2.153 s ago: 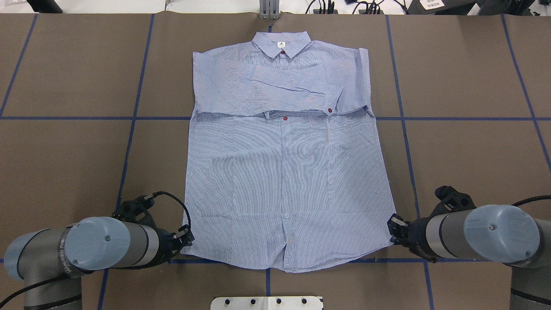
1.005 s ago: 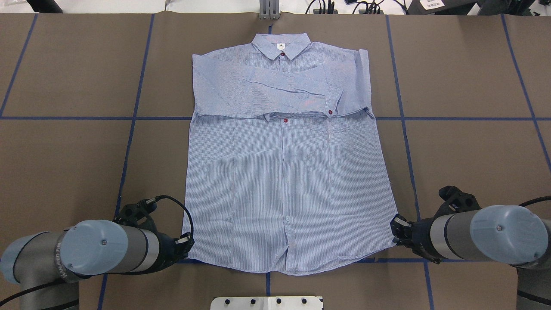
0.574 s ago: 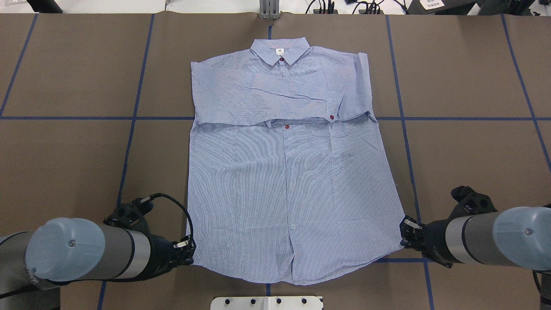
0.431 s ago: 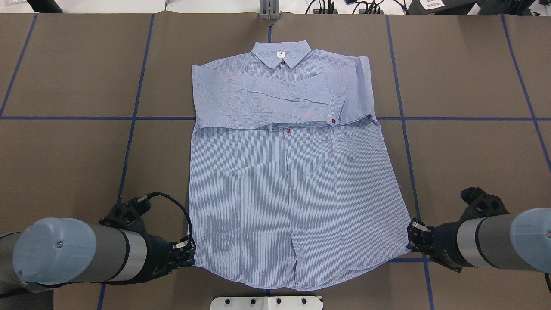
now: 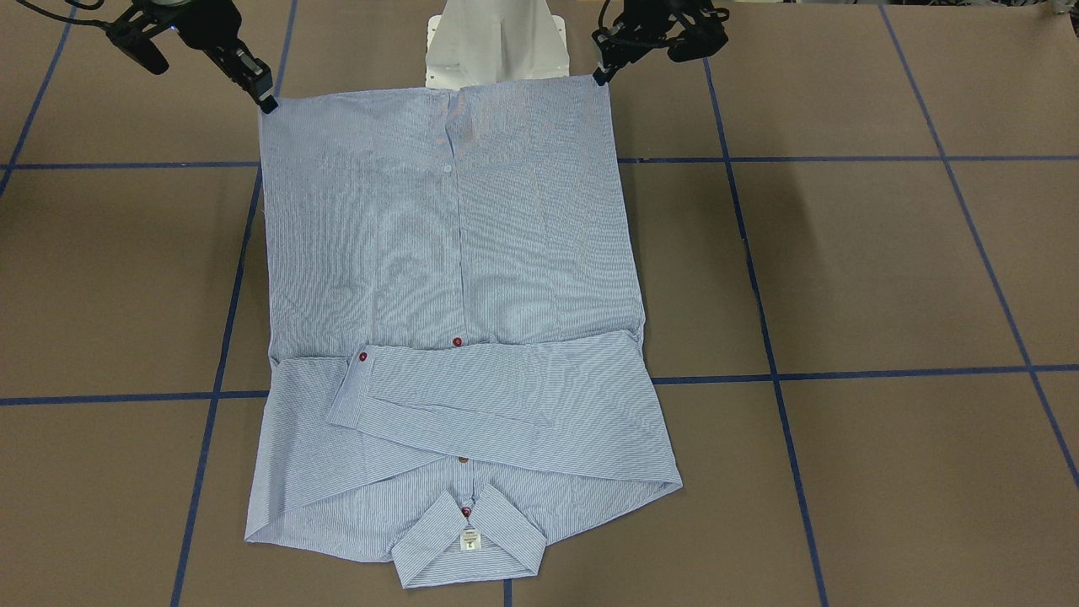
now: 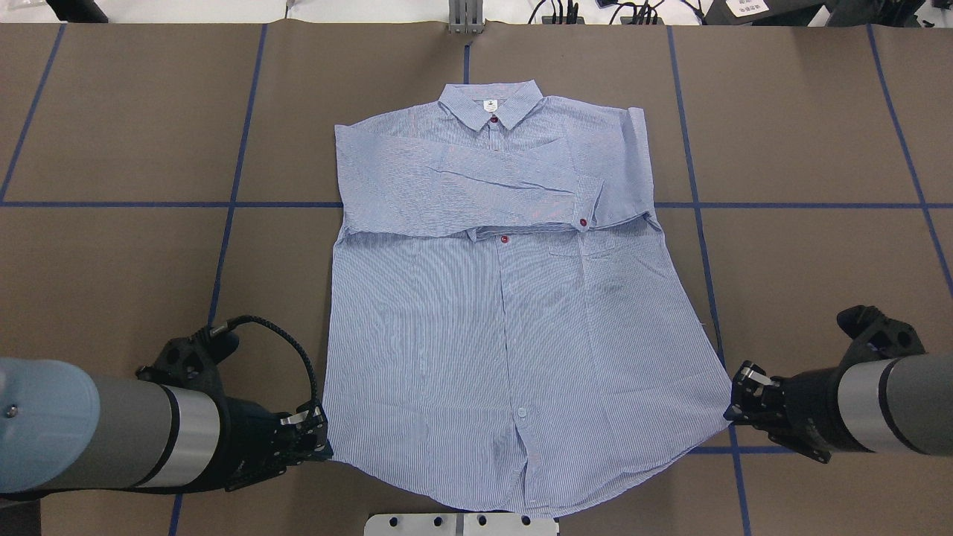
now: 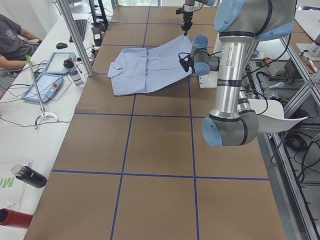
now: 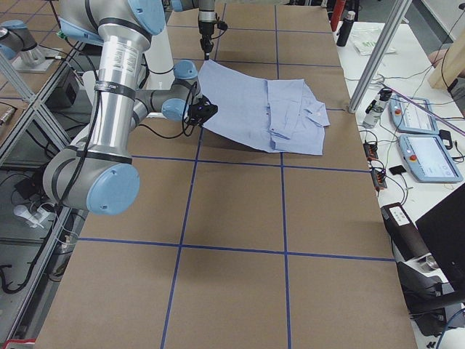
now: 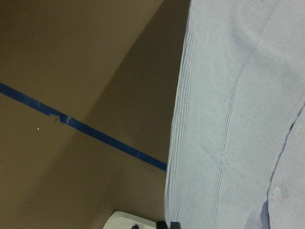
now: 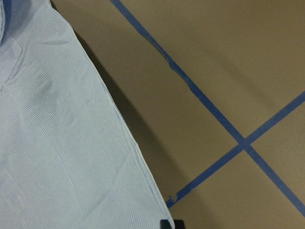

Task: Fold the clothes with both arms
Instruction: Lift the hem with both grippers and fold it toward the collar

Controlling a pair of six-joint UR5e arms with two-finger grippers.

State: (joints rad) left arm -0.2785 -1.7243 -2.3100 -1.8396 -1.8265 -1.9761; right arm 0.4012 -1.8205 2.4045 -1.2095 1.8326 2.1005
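Black left fingers (image 6: 316,439): pinching the near-left hem corner of the light blue, fine-striped cloth button-up shirt (image 6: 461,335). Shirt front-up at centre of the brown, blue-taped table (image 6: 112,260); sleeves folded across chest, collar end flat, hem end lifted clear of surface. Black right fingers (image 6: 741,402): pinching the opposite hem corner.

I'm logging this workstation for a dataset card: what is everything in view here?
striped button-up fabric shirt: one, light blue, table centre, sleeves folded over the chest.
paper-like table cover with taped grid: one, brown with blue lines, under the shirt.
flat base plate: one, white, table edge by the robot.
tube-bodied robot arms: two, silver with light blue caps, either side of the hem.
left tool, right tool: black, each shut on a hem corner.
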